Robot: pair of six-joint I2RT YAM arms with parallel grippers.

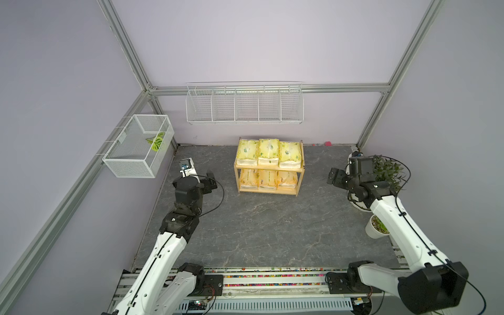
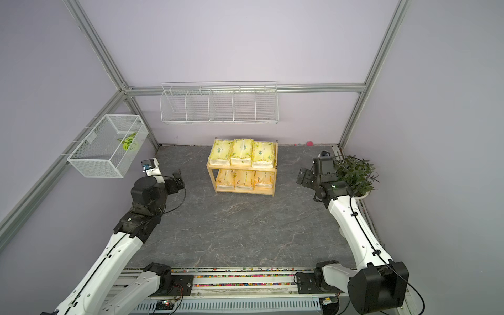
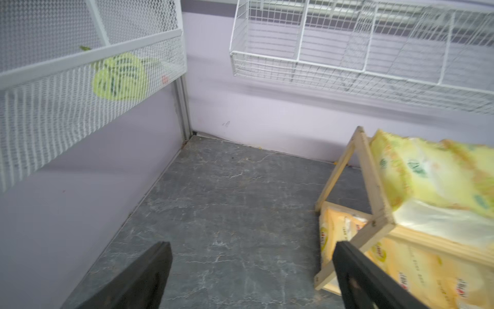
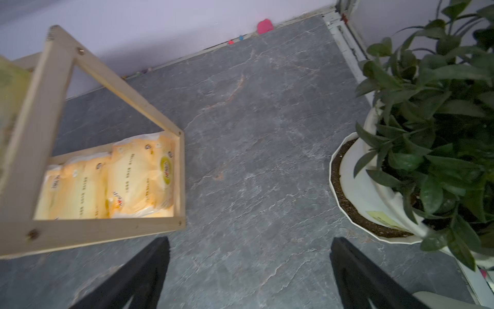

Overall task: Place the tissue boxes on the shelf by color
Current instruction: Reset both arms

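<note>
Top views both show the shelf (image 1: 268,168) far center, yellow-green packs (image 1: 268,151) up top, orange packs (image 1: 266,180) below; wrapper print's too blurry to read. Left gripper (image 3: 251,243) and right gripper (image 4: 250,238) gape open, empty.

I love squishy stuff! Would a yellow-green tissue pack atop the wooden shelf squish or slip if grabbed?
Probably squishy: the pale yellow-green plastic-wrapped tissue pack looks puffy and rounded. Its glossy wrapper may slip a little. Lying flat on the light wooden shelf, it likely won't roll.
</note>
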